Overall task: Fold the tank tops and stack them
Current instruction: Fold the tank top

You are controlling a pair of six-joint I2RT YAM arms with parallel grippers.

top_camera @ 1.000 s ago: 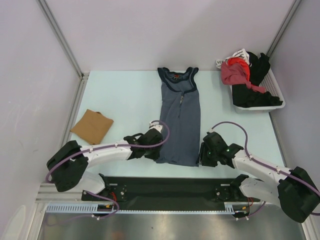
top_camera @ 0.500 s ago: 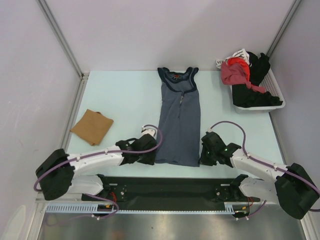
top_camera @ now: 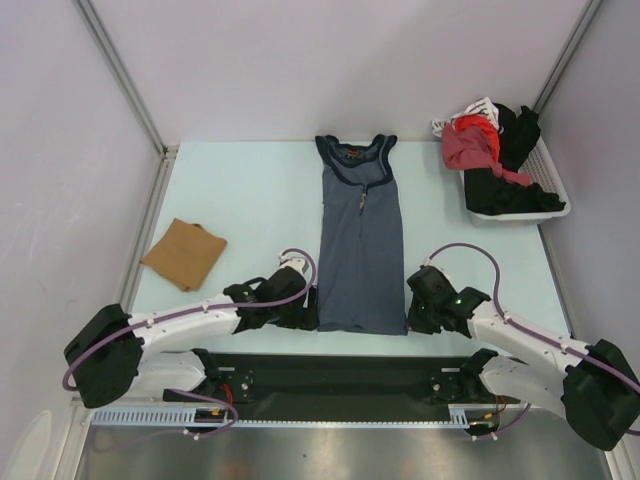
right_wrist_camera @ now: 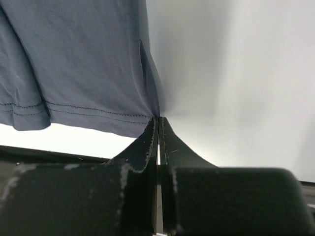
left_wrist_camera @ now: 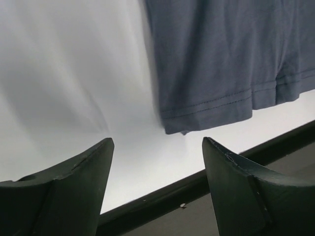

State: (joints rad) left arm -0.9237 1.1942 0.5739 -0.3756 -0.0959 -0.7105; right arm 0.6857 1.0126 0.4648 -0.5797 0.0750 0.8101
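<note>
Right wrist view: our right end effector (right_wrist_camera: pixel 157 120) is pinched shut on the hem of the slate-blue cloth tank top (right_wrist_camera: pixel 74 59), which lies toward the upper left on the surface (top_camera: pixel 250 200). Our left end effector (left_wrist_camera: pixel 156 142) gapes empty. One-sided lifting could skew our fold.

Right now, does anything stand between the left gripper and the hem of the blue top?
Nothing visible does. The left gripper is open, and only bare table lies between its fingers and the hem corner of the blue top just ahead. The tan top lies well off to the left.
</note>
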